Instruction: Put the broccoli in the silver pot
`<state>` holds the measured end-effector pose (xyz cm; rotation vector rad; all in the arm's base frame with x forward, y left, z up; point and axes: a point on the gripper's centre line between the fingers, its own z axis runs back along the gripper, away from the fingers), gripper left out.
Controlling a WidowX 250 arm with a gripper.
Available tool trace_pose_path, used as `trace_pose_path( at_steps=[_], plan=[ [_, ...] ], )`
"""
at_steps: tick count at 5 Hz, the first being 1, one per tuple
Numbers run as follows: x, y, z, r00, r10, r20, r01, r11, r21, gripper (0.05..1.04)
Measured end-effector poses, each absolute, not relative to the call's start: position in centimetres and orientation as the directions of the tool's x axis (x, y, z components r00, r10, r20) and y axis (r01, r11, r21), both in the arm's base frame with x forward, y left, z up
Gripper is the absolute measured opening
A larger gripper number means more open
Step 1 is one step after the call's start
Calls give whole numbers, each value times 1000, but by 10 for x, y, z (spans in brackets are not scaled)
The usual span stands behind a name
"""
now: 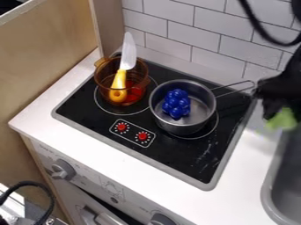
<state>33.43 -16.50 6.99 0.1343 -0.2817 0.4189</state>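
Grey sink (269, 184) near the black tool (277, 107), looks closed on the broccoli (283, 120), exact gap impossible to tell: could drop it there from a loose pinch, or tip the silver pot (176, 128) by snagging its wire handle (251, 81). Beyond, an amber pot (138, 83) with a knife (118, 81) leaning inside; in the way, blue grapes (176, 103) in the silver pot.

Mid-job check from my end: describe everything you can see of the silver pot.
The silver pot is a round, lidless saucepan, apparently of shiny metal, with a looped wire handle pointing toward the view's upper right. It stands upright on the black stovetop, over the right-hand ring in the view. A bunch of blue balls, like grapes, lies inside. The handle ends beside the pincer; I cannot tell whether they touch.
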Motion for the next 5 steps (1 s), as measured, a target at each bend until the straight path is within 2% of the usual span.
trace_pose_path(
  at_steps=[1, 2, 5],
  plan=[
    [333, -158, 88, 904, 337, 264, -377, 918, 119, 517],
    [339, -140, 101, 916, 298, 269, -340, 932, 125, 517],
    [336, -72, 86, 935, 193, 297, -238, 964, 121, 517]
  ],
)
